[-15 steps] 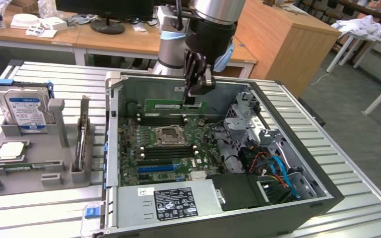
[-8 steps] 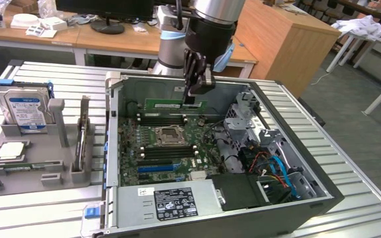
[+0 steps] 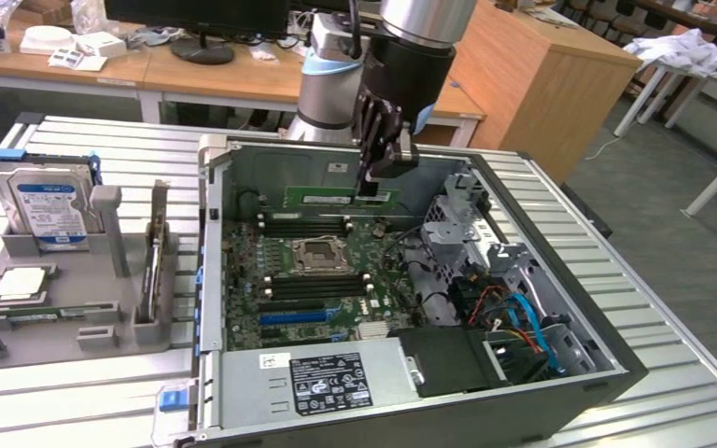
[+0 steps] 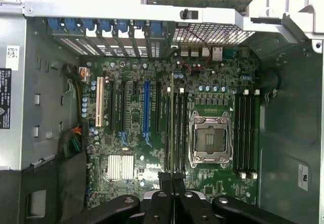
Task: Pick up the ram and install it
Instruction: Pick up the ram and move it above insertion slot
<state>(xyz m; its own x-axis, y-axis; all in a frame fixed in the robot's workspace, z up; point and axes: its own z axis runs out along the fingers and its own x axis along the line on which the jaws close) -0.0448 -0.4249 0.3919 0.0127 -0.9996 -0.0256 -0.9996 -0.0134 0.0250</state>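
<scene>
Pinching the ram by its upper edge between the drawn-together fingers of the gripper, holding the green stick level and on edge inside the open computer case. Hanging over the motherboard, appearing raised off it in the exterior view, toward the case's far wall. Showing the ram in the wrist view as a thin edge-on strip, reaching out from the gripper and lying along the black memory slots just beside the CPU socket, on the side toward the blue expansion slot. Not touching a slot but hovering clear above. Leaving, well apart at the exterior view's left, a blue-labelled hard drive standing upright in a grey holder on the ribbed metal surface.
</scene>
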